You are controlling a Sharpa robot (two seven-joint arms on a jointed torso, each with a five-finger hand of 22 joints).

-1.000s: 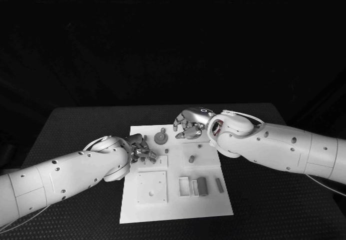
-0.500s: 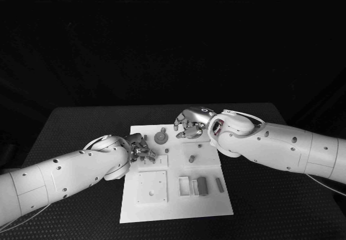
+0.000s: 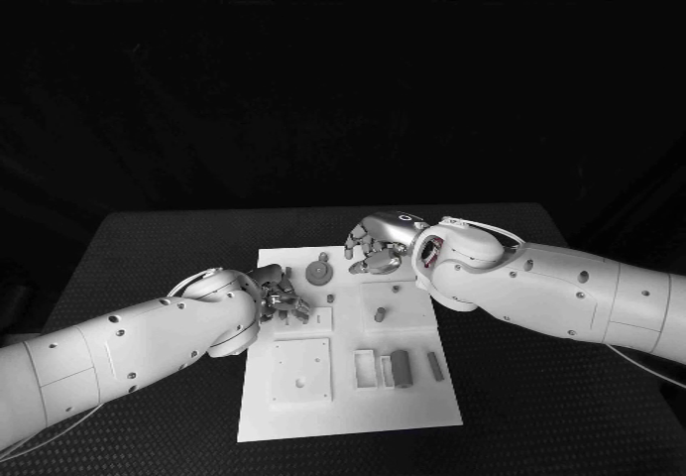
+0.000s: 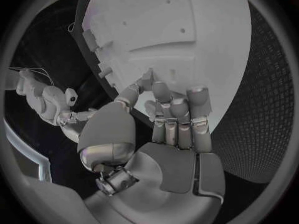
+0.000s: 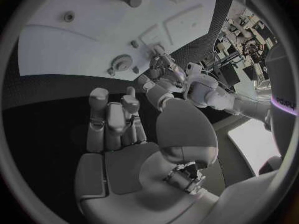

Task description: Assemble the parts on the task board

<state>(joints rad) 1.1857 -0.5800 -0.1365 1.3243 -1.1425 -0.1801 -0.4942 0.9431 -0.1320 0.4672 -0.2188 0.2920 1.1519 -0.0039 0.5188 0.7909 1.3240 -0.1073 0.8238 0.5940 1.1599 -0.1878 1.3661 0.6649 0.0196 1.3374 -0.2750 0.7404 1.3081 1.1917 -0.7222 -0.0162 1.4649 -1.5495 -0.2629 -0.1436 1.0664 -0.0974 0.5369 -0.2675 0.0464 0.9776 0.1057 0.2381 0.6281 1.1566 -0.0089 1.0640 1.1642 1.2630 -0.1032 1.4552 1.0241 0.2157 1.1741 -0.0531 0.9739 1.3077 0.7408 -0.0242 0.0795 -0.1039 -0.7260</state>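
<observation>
Parts (image 3: 401, 368) lie near of both hands.

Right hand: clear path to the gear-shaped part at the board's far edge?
Probably yes. The right hand hangs just beside the gear-shaped part with nothing between them; the left hand sits nearer on the task board.

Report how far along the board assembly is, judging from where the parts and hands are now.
Done: a gear and a peg appear seated on the task board. In hand: the left robot hand works with its fingers down at the board's left side; whether it holds a part is unclear. The right robot hand hovers curled over the far edge. Left: the loose blocks near the front.
</observation>
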